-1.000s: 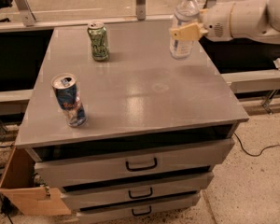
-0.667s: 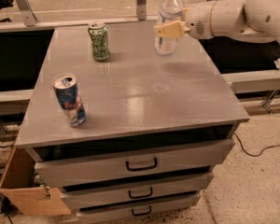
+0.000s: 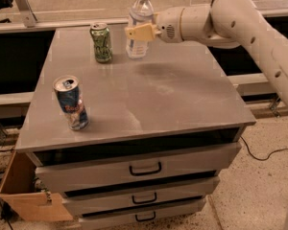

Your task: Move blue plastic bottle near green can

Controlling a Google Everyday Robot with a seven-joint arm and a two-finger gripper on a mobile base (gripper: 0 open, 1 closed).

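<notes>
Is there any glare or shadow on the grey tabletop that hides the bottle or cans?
Camera view: pale sheen mid tabletop, dark shadow below the gripper, whose fingers grip the blue plastic bottle beside the green can; nothing is hidden.

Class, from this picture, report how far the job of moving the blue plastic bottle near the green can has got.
Not done yet: the blue plastic bottle is upright and being moved toward the green can, not touching it, at the back of the cabinet top. In hand: the hand grips the bottle's middle. Left: probably moving it closer, letting go and withdrawing; whether the base rests down is unclear.
</notes>
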